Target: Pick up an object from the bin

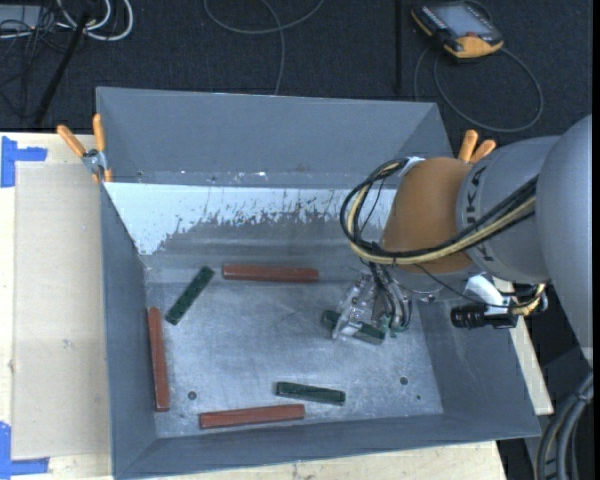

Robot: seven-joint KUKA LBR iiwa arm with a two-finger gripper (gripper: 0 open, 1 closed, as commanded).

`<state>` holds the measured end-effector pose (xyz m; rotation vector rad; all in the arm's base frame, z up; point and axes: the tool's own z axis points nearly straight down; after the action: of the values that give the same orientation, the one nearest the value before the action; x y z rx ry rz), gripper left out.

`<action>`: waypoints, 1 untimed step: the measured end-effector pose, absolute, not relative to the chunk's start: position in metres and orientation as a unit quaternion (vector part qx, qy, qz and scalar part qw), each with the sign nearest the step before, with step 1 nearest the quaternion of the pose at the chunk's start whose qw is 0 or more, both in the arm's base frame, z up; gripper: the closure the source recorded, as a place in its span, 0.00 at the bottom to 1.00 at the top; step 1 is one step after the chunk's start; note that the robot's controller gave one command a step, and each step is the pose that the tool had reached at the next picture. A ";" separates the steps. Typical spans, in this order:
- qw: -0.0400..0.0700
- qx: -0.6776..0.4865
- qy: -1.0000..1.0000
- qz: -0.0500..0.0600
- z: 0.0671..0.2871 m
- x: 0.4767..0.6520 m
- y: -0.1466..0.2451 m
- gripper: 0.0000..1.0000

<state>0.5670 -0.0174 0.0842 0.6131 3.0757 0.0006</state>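
Observation:
My gripper [366, 316] is low over the right part of the bin floor, below the orange wrist cover. A small dark green piece [376, 333] shows right at its lower end, with a dark end [330, 319] sticking out to its left; whether it is gripped or just lying underneath is not clear. Nearest among the loose things are a dark green bar [310, 393] lying flat toward the front and a red-brown bar [270, 274] lying flat toward the back.
Another dark green bar [189, 295] lies slanted at the back left. One red-brown bar [158, 358] runs along the left wall and one [251, 417] along the front wall. The arm and its cables hang over the right rim.

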 end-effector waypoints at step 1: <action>0.001 0.195 0.981 0.000 0.093 0.567 -0.017 1.00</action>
<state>0.5671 -0.0171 0.0932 0.6137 3.0796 0.0016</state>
